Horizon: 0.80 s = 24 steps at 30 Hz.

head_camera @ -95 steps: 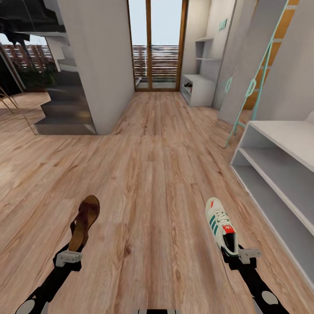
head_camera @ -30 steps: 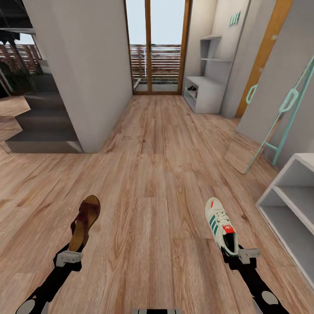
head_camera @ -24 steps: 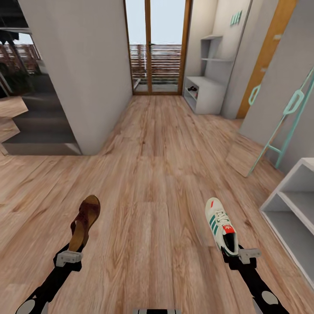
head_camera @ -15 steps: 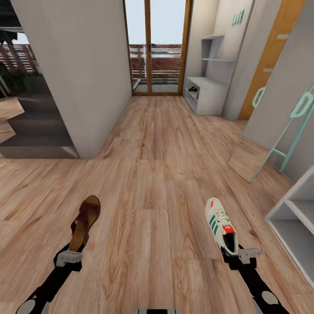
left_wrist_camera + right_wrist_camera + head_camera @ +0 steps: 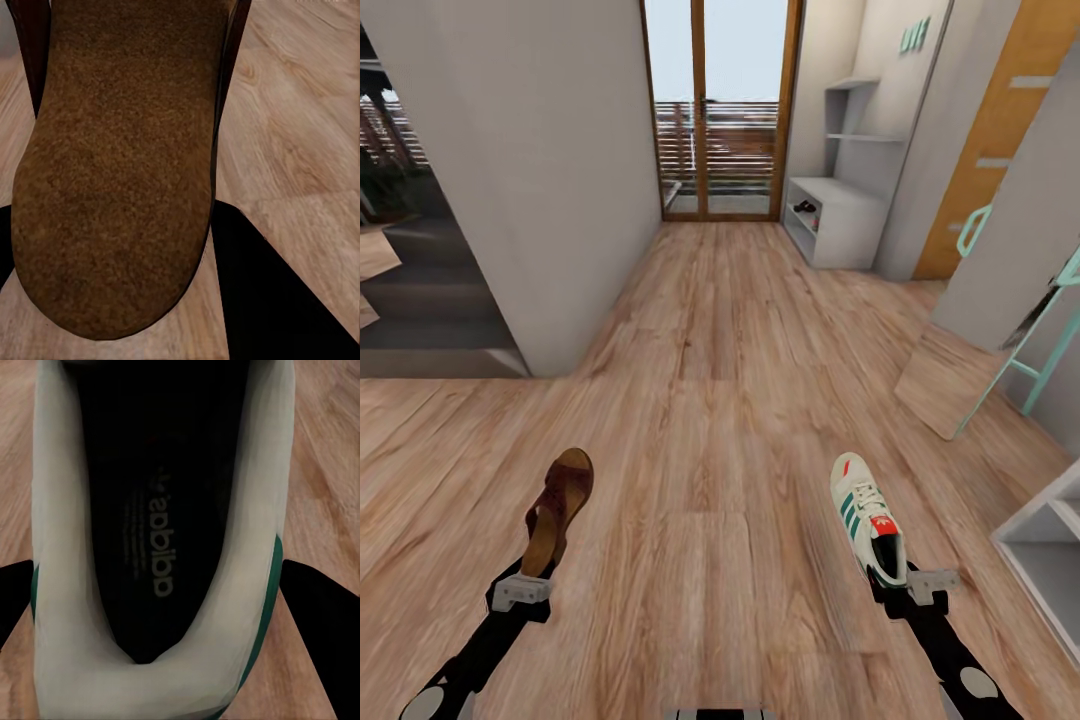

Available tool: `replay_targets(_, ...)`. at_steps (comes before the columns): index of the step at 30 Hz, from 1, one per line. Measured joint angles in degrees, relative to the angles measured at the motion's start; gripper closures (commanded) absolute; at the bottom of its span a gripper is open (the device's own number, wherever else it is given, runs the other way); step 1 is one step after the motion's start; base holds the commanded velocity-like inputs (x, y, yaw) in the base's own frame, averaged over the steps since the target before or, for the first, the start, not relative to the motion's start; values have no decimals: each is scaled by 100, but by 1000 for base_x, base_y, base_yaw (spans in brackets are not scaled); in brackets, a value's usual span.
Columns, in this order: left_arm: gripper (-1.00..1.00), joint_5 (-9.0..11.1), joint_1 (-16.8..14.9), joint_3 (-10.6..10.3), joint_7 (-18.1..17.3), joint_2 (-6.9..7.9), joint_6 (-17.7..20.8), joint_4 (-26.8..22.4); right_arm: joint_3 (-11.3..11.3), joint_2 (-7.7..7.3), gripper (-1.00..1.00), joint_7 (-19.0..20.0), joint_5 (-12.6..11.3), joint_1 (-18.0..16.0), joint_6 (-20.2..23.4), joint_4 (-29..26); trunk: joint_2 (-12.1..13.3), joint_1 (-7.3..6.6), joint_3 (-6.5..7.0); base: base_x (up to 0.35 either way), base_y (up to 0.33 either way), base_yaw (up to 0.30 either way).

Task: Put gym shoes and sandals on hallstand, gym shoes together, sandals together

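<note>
Corridor floor [image 5: 710,400], far shelf unit [image 5: 838,222] perhaps holding shoes.

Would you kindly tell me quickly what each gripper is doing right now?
Left gripper: closed on the brown sandal, held above the floor.
Right gripper: closed on the white sneaker at its heel.

Even, soft daylight from the glass door [image 5: 720,110]; wrist views blurred, edges stretched.

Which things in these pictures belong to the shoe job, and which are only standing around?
Belong to the job:
sandal, held by left gripper
gym shoe, held by right gripper
hallstand
corridor floor

Just around:
glass door
near white shelf unit
mint ladder
</note>
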Motion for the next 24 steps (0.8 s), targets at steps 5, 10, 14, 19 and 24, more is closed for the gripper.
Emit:
replay_targets(5,100,-2,0,-4,0,-5,0,0,0,0,100,-2,1,0,2,3,0,0,0,325,0,0)
replay_targets(10,100,-7,0,-19,0,-14,0,0,0,13,100,-2,1,0,2,5,0,0,0,325,0,0)
replay_targets(14,100,-13,0,-111,3,-38,-1,0,0,32,100,-3,2,0,3,4,0,0,0,325,0,0)
replay_targets(19,100,-10,0,-170,6,-45,0,0,0,39,100,-3,2,0,3,6,0,0,0,325,0,0)
replay_targets(24,100,-9,0,-205,7,-48,0,0,0,42,100,-3,1,0,3,3,0,0,0,325,0,0)
